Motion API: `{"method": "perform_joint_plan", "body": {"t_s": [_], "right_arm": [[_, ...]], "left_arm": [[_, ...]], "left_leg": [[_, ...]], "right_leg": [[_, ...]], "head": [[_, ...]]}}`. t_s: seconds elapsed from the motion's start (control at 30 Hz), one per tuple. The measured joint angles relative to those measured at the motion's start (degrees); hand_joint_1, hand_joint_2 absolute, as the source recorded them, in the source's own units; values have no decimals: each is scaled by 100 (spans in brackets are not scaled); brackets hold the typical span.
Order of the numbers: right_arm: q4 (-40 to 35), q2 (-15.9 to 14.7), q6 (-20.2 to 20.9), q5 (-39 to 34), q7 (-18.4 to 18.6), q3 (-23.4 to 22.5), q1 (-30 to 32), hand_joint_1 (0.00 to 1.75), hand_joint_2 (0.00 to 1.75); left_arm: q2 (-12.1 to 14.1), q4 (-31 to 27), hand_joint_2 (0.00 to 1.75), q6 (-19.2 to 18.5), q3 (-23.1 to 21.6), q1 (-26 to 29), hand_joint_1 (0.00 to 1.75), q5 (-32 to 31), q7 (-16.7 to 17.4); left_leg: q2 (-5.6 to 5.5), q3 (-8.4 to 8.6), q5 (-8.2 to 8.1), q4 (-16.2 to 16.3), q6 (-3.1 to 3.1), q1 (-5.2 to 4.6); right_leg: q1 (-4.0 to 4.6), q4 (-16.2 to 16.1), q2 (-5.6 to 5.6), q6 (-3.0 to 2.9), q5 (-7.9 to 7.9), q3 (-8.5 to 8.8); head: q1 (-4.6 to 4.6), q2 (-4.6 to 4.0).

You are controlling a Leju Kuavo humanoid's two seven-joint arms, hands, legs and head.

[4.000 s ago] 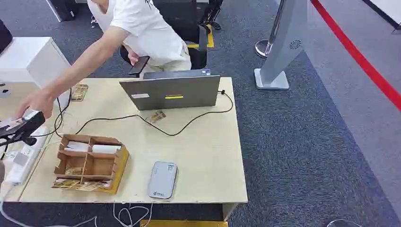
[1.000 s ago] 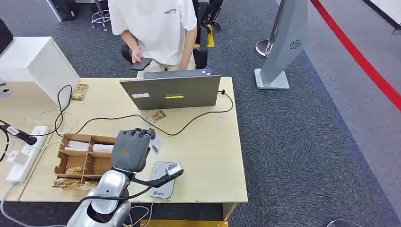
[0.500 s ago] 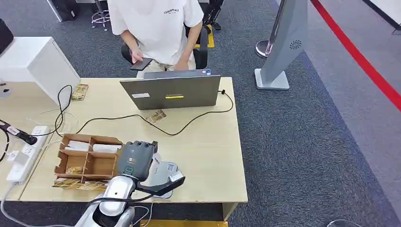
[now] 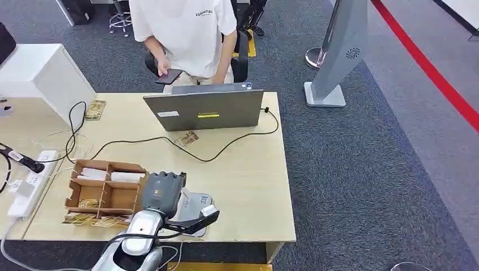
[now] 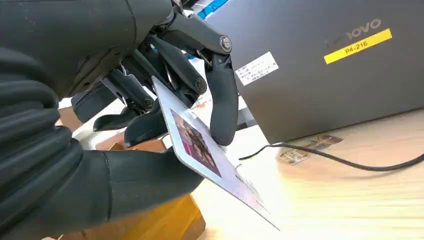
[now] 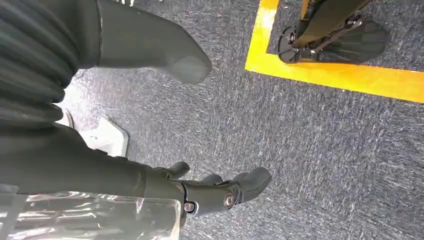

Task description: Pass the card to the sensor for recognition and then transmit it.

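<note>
The left hand (image 4: pixel 162 193) pinches the card (image 5: pixel 202 152) between the thumb and the dark fingers (image 5: pixel 223 107), and the card is tilted, its free corner pointing down toward the table (image 4: pixel 248 169). In the head view this hand is above the near left part of the grey sensor (image 4: pixel 197 206), just beside the cardboard box (image 4: pixel 107 195) with compartments, so the step in hand is, I judge, presenting the card to the sensor for reading. I cannot tell whether the card already touches the sensor. The next move probably asks to lower the card flatter and more over the middle of the sensor, then to lift it and hand it to the person (image 4: pixel 186 34) who stands behind the laptop (image 4: pixel 204 110). The right hand (image 6: pixel 165 125) hangs over the carpet floor, its fingers apart and holding nothing.
</note>
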Motion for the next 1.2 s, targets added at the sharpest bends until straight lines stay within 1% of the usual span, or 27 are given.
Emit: {"method": "perform_joint_plan", "body": {"t_s": [0.2, 0.4, 0.53, 0.7, 0.77, 0.93, 1.07, 1.2], "right_arm": [[0, 0, 2, 57, 18, 0, -2, 0, 175], [0, 0, 2, 68, 33, 0, -3, 0, 175], [0, 0, 4, 94, 57, 0, -6, 0, 175], [0, 0, 9, 107, 61, 0, -7, 0, 175], [0, 0, 9, 109, 66, 0, -7, 0, 175], [0, 0, 7, 105, 52, 0, -3, 0, 175], [0, 0, 4, 111, 4, 0, -1, 0, 175], [0, 0, 0, 129, -26, 0, 4, 0, 175]], "left_arm": [[-28, 162, 175, -299, 72, -25, 175, 149, -4], [-44, 289, 175, -350, 83, -33, 175, 181, -11], [-44, 378, 175, -520, 87, -72, 175, 313, -44], [-44, 503, 175, -570, 92, -129, 175, 385, -79], [-44, 522, 175, -553, 92, -139, 175, 389, -79], [-33, 457, 175, -319, 92, -170, 175, 225, -13], [57, 95, 175, -72, 157, -413, 175, 57, 31], [140, -221, 175, -44, 282, -618, 175, 24, 2]], "left_leg": [[0, 0, 1, 0, 0, 0], [0, 0, 1, 0, 0, 0], [0, 0, 1, 0, 0, 0], [-1, 2, 2, -1, 2, 0], [-2, 2, 3, -1, 2, 0], [-2, 1, 5, 0, 4, 0], [-7, 0, 7, 0, 4, 0], [-8, 0, 9, -1, 1, 0]], "right_leg": [[0, 0, 0, 0, 0, 0], [0, 0, 0, 0, 0, 0], [0, 0, 0, 0, 0, 1], [0, 0, -2, 1, 1, 4], [0, 0, -2, 2, 1, 4], [0, 0, -2, 3, 2, 4], [0, 2, -6, 3, 3, 4], [0, 3, -6, 3, 3, 4]], "head": [[2, 0], [2, 0], [0, 0], [0, 0], [2, 0], [0, 0], [0, 0], [0, 0]]}}
